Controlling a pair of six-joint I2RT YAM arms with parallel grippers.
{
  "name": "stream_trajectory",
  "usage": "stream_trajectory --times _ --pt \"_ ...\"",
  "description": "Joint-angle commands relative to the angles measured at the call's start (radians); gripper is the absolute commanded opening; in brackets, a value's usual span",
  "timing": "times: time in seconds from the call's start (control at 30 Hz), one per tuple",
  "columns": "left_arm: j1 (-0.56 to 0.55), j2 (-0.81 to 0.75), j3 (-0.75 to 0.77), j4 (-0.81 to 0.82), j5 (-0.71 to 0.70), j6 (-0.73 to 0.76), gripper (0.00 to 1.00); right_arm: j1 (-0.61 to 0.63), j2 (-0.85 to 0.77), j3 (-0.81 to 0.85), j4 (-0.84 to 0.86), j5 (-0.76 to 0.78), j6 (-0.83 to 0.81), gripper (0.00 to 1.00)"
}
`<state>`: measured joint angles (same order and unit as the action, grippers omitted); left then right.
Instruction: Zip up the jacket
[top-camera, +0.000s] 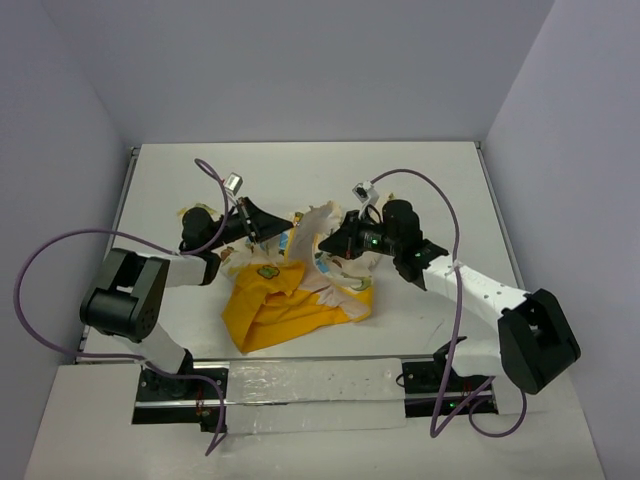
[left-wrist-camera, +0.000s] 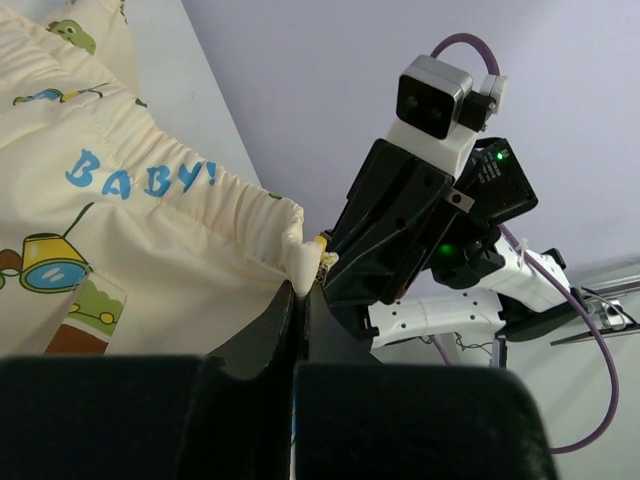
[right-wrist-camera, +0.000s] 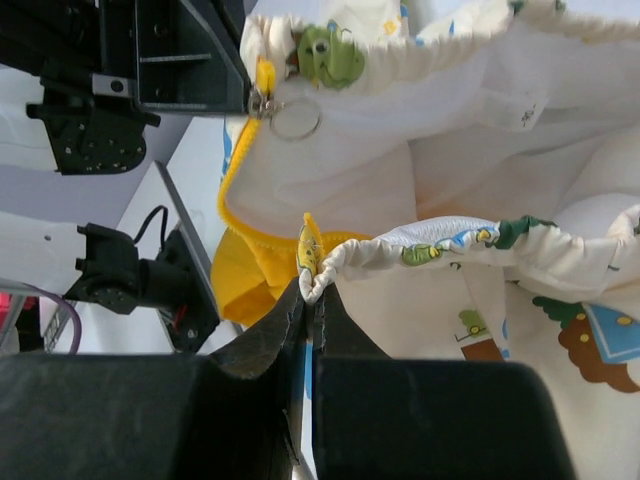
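1. Left arm: stretched low over the table (top-camera: 440, 190), reaching right. The left gripper (left-wrist-camera: 300, 298) is closed tight, pinching a gathered cream hem corner of the jacket (top-camera: 290, 300).
2. Right arm: reaching left, facing its partner. The right gripper (right-wrist-camera: 308, 303) is clamped on the opposite hem corner.
3. Jacket: mid-table, its upper edges lifted between both grippers, its yellow part crumpled nearer the bases.

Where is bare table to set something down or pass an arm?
Bare table runs along the far wall beyond the jacket, and a smaller patch lies between the jacket and the right arm. The centre is crowded: both sets of jaws pinch the hem close together, and the left arm fills the left side.
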<state>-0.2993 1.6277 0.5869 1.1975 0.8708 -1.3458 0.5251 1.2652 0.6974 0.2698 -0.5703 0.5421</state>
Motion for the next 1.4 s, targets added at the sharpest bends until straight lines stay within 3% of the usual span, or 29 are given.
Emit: stream_trajectory --times 0.0,0.33,0.73,0.9,1.37 --pt "0.005 -0.006 0.004 0.189 0.045 -0.03 0.0 -0.004 0.031 0.075 0.074 0.002 -0.032 0.0" --pt "0.003 -0.061 0.004 0.108 0.056 0.021 0.0 -0.004 0.137 0.142 0.134 0.028 -0.035 0.0" --pt "-0.014 -0.106 0.03 -0.021 0.066 0.095 0.0 -0.001 0.234 0.166 0.289 -0.091 0.03 0.0" --pt "-0.027 -0.105 0.04 -0.05 0.063 0.114 0.0 0.006 0.221 0.133 0.369 -0.129 0.049 0.0" --pt "-0.031 -0.084 0.051 -0.05 0.058 0.11 0.0 0.014 0.12 0.02 0.394 -0.135 0.053 0.0"
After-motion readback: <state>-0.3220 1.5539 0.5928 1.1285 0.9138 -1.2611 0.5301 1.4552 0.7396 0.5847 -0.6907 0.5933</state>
